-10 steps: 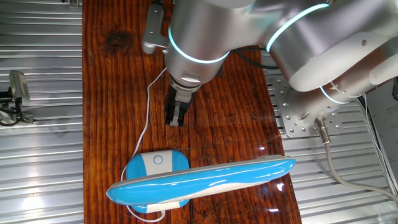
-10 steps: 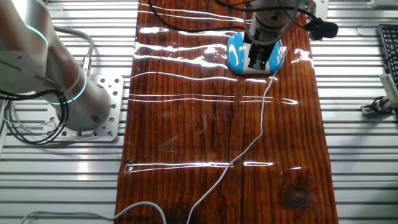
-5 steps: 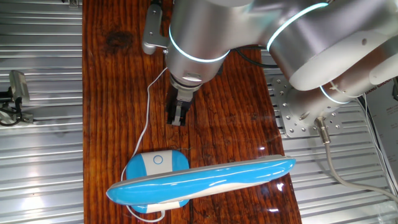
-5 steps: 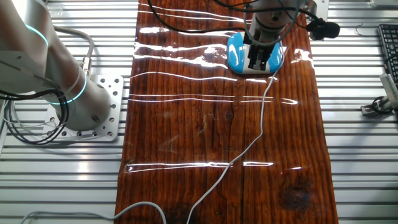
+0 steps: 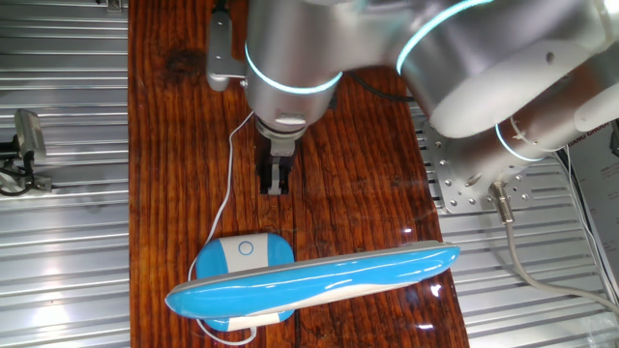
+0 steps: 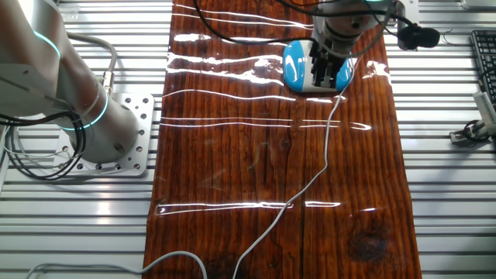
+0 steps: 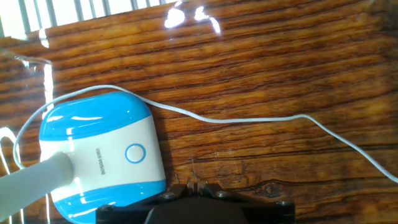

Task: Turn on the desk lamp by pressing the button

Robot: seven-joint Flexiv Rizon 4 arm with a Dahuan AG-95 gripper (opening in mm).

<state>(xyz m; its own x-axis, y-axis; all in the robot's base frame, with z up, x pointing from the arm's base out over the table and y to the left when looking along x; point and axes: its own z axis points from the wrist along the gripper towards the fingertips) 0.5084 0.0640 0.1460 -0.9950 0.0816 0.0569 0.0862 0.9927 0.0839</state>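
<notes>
1 desk lamp point(image 5: 309, 280) lies on the wooden table point(image 5: 174, 145), a little way past the fingertips of the gripper point(image 5: 277, 184) and not touching them. It has 1 rounded blue and white base point(image 7: 99, 152), and in the hand view this base sits ahead of the hand and off to 1 side. On the white panel of the base is 1 round button point(image 7: 134, 153), ringed in blue, with a line of small print beside it that is too small to read. 1 long tapered blue head point(image 5: 319, 275) crosses over the base on the side away from the hand and reaches well beyond it. 1 thin white cord point(image 6: 322, 167) leaves the base, passes close beside the hand and trails down the length of the table to its far end.

1 gripper hangs above the bare wood with its 2 dark fingers point(image 6: 326, 74) pointing down, holding nothing. The fingertips are closed together, and the hand view shows only the dark underside of the hand. 1 silver arm point(image 5: 387, 58) with glowing rings carries it. The table rests on a ribbed metal surface point(image 6: 77, 225)
</notes>
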